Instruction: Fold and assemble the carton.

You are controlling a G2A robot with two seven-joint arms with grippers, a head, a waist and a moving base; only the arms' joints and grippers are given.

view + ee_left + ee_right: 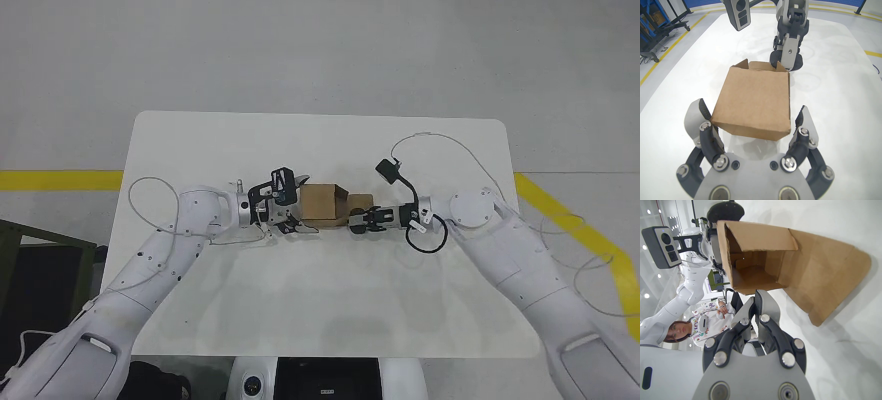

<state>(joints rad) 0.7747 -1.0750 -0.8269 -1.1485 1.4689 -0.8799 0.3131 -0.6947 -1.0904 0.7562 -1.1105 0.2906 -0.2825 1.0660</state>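
Across the top view spreads the white table (320, 140), with a yellow floor line (60, 180) running off beyond its 9 o'clock edge. Near the table's centre sits the brown carton (322, 203), lying on its side with its closed end toward 9 o'clock and its open mouth toward 3 o'clock. From that mouth a broad flap (821, 275) is folded out and lies flat on the table, while shorter side flaps (780, 67) stand at the mouth's edges. At about 9 o'clock of the carton is the left gripper (752, 109), its fingers (696, 117) spread wide to either side of the closed end. One pad touches a corner of that end, and the other stands just beside the opposite corner, apart from it. At about 4 o'clock of the carton, at the open end, is the right gripper (753, 298). Its fingers (768, 306) are drawn close together, and their tips lie right at the edge of the mouth's near wall; whether they touch it I cannot tell.
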